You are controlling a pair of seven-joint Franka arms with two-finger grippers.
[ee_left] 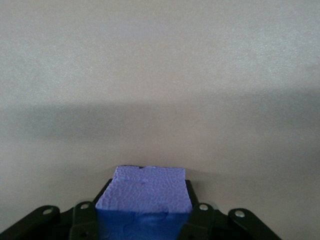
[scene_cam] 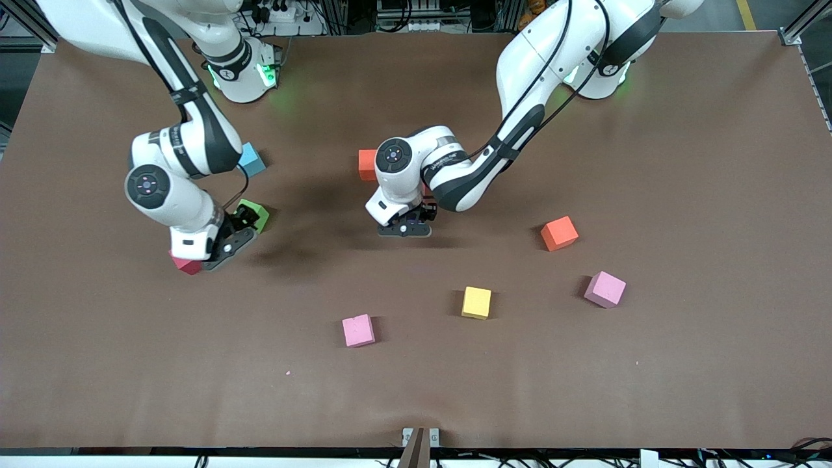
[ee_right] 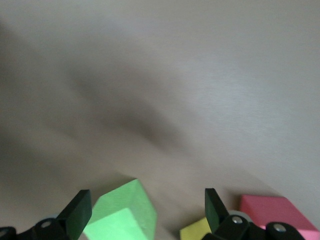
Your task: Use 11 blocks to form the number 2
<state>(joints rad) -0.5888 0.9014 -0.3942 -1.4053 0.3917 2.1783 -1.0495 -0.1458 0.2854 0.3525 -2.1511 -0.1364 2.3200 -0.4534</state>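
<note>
Now L gripper (ee_left: 142,220) grips purple block (ee_left: 145,192); R gripper (ee_right: 145,210) spread, green block (ee_right: 122,212) tilted.

No readable text, labels, brands, numbers or signs anywhere in the three views. Small print on the left arm's wrist link (scene_cam: 448,162), just above the left gripper (scene_cam: 406,229), is too tiny to make out; the cubes and table (scene_cam: 650,390) carry no markings.
</note>
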